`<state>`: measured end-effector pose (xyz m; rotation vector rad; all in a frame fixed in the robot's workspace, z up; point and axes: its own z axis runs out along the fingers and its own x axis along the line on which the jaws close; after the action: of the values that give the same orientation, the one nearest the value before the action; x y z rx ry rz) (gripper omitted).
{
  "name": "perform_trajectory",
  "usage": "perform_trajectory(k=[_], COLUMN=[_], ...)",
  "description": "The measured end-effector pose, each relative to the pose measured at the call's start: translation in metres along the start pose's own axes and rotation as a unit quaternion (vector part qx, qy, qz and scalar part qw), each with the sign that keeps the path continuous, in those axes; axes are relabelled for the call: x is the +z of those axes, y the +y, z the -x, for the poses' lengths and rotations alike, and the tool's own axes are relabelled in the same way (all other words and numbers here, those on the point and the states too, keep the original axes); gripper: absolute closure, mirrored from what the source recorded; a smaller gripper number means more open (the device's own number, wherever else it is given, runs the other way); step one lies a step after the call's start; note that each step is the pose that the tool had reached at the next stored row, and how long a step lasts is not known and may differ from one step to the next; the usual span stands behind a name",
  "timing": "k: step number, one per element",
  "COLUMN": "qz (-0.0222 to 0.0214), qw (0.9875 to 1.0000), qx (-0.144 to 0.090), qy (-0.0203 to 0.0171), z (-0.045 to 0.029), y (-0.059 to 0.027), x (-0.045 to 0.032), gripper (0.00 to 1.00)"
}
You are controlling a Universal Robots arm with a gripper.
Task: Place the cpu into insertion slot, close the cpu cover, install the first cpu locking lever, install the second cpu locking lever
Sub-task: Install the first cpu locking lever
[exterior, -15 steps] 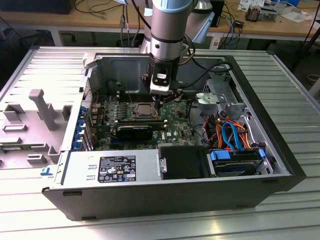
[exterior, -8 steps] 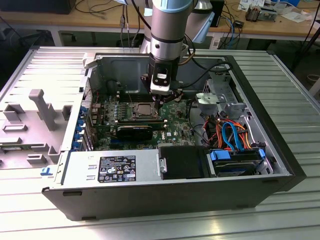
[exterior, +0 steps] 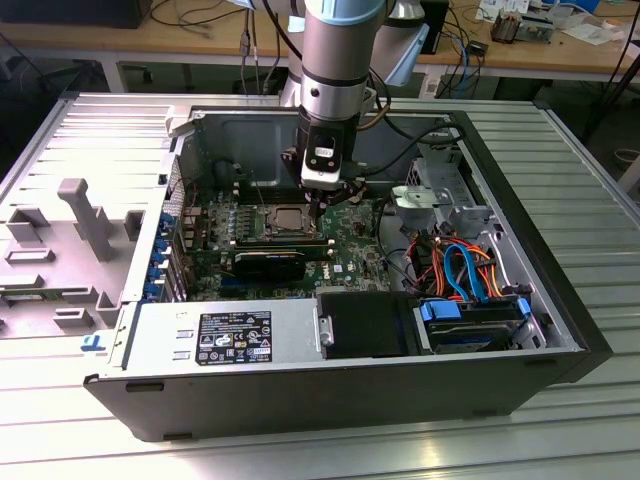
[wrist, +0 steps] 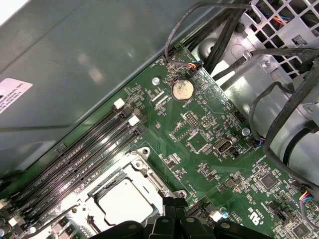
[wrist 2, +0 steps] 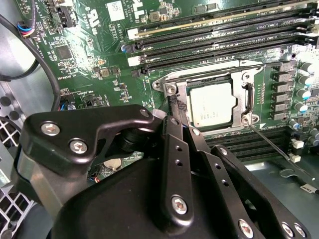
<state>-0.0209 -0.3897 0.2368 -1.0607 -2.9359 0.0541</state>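
hovering over motherboard [wrist: 199,144] | fingers [wrist 2: 175,107] together beside seated cpu [wrist 2: 211,103] | computer case [exterior: 300,400] on ribbed metal table [exterior: 590,180] | wooden benches [exterior: 180,45] behind

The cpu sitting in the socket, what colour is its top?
The cpu top is dull silver-grey, best seen in the second wrist view.

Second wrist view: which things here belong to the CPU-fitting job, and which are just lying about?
Belonging to the job:
cpu, seated
cpu cover, lying around it
locking lever
gripper, beside the cover's corner

Just lying about:
memory slots
capacitors
black cable
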Motion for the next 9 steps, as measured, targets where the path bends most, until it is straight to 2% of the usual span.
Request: perform_trajectory(k=[9], qz=[0.0000], qw=[1.0000], qx=[-0.003], qy=[-0.0001], z=[0.0000], y=[0.0000], x=[0.0000], gripper=[0.89])
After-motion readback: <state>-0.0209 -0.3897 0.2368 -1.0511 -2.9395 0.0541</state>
